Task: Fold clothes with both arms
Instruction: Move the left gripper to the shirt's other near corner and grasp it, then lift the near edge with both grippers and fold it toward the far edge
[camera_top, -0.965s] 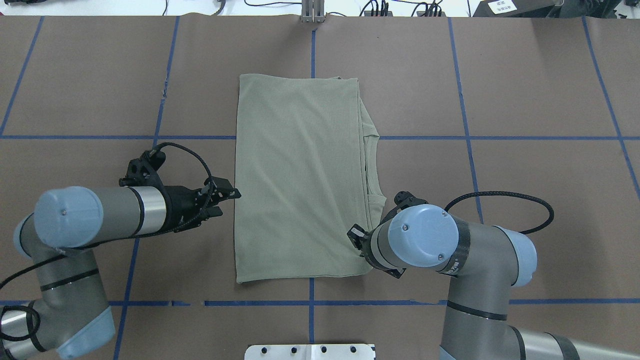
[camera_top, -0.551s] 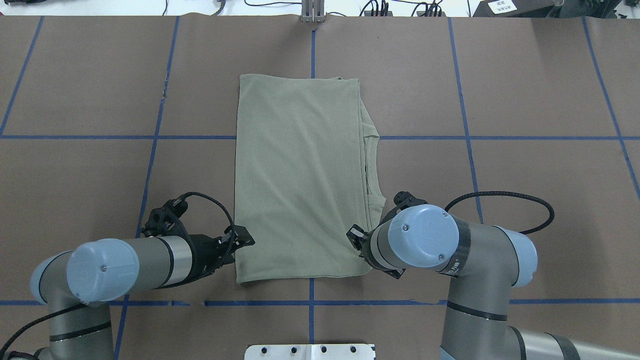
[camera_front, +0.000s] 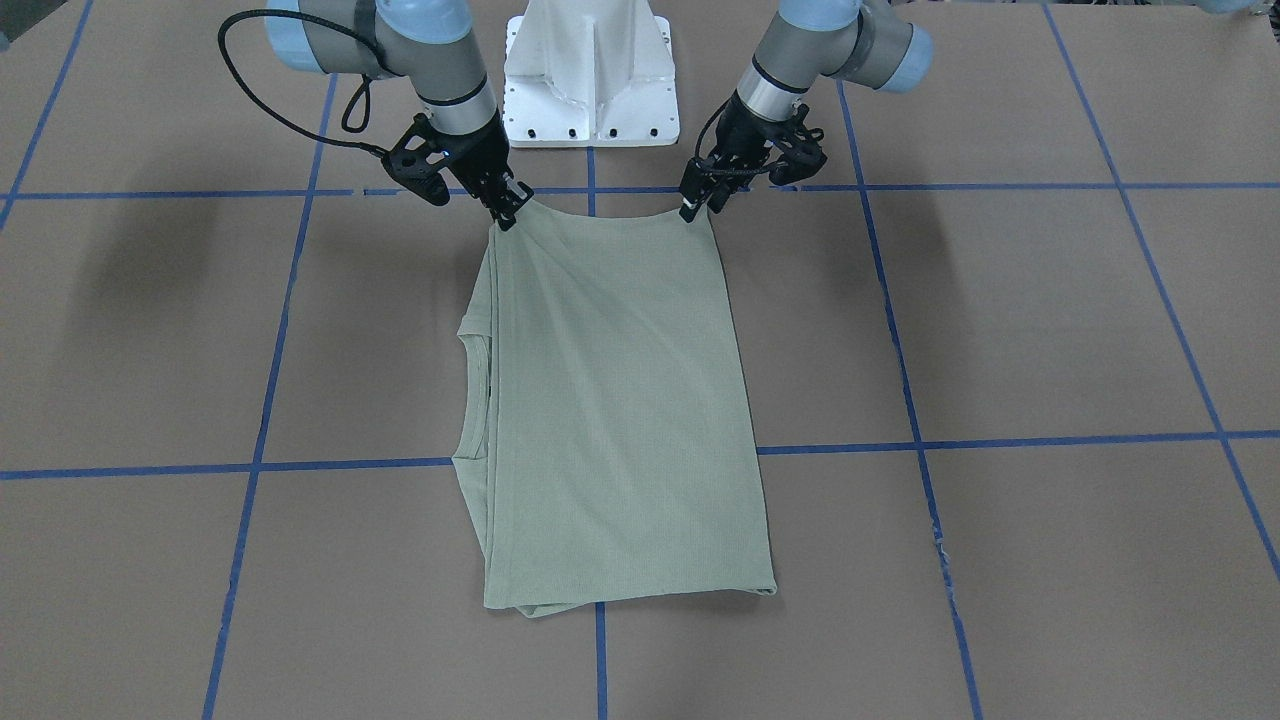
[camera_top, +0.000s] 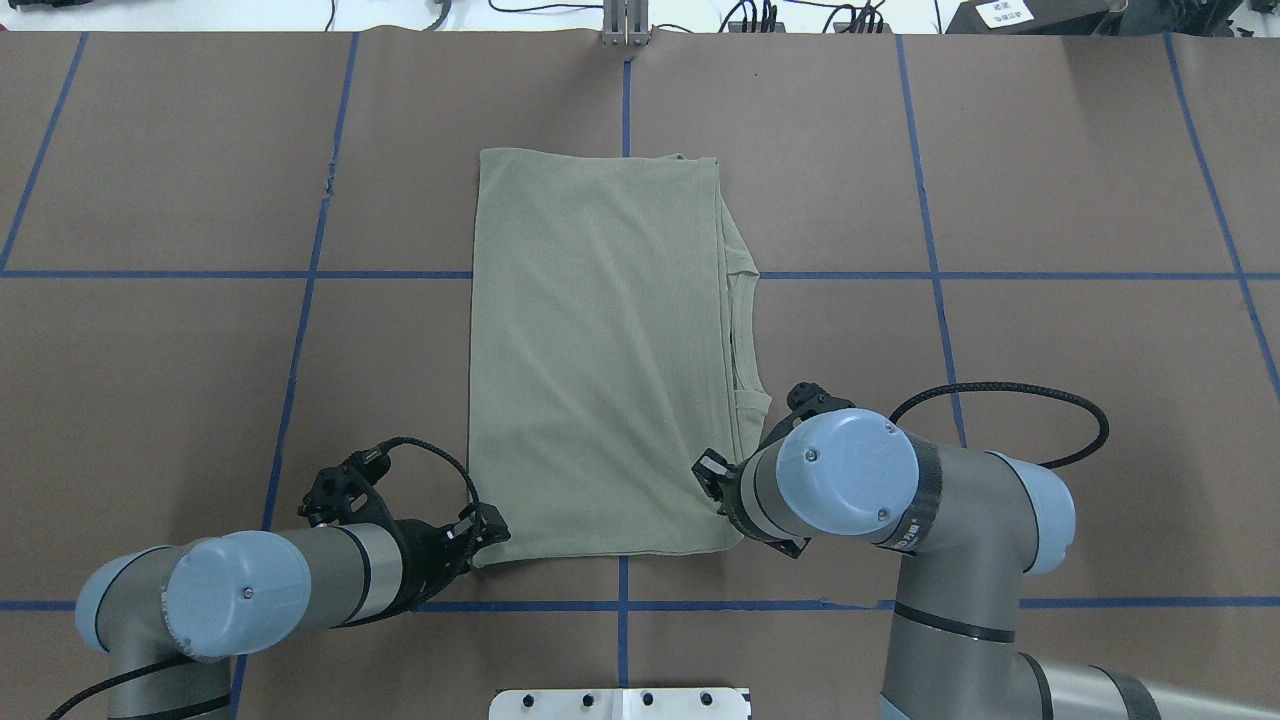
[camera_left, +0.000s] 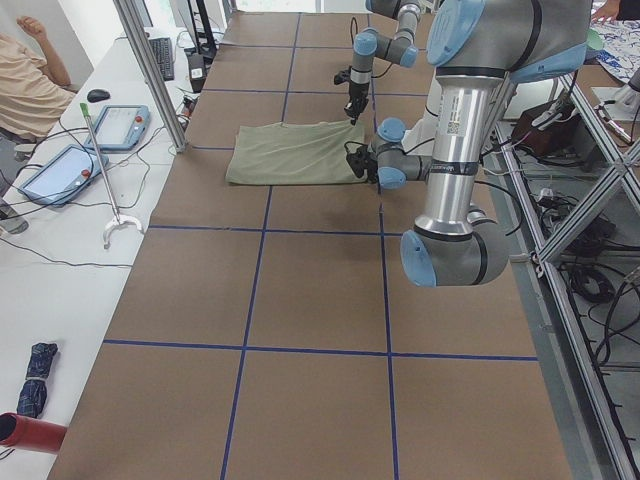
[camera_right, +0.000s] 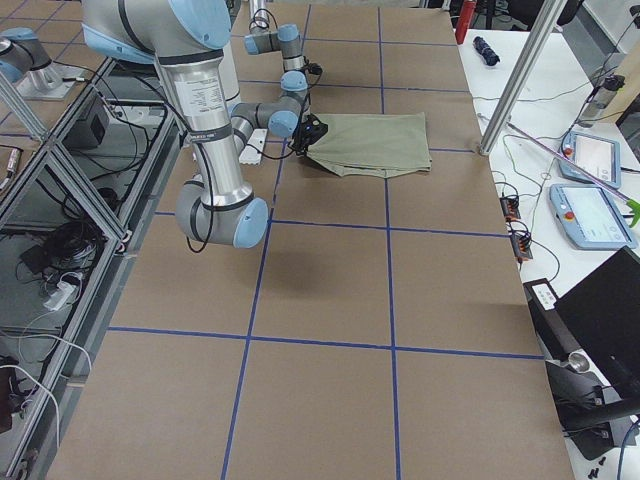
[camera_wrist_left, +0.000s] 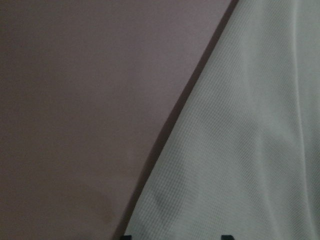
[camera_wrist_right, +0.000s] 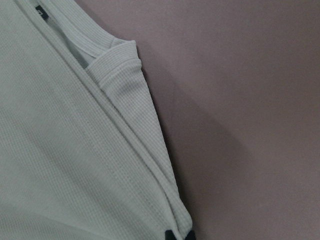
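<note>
The sage-green shirt (camera_top: 600, 350) lies folded into a flat rectangle at the table's middle, also seen from the front (camera_front: 610, 400). Its ribbed collar (camera_top: 742, 330) pokes out on the right edge. My left gripper (camera_top: 490, 535) is low at the shirt's near-left corner (camera_front: 697, 205). In the left wrist view (camera_wrist_left: 175, 237) its tips stand wide apart over the shirt's edge (camera_wrist_left: 240, 125), open. My right gripper (camera_front: 508, 215) is at the near-right corner, mostly hidden under its wrist from overhead. In the right wrist view (camera_wrist_right: 180, 236) its tips are pinched on the shirt's edge (camera_wrist_right: 65, 150).
The white pedestal base (camera_front: 590, 70) stands just behind both grippers. Blue tape lines (camera_top: 300, 273) grid the brown table. A metal post (camera_top: 625, 25) stands at the far edge. A seated person (camera_left: 25, 70) and tablets (camera_left: 120, 125) are beyond the far side.
My left arm has moved back along the shirt's left edge to its near-left corner and lowered there. The right arm and the shirt have not moved.
</note>
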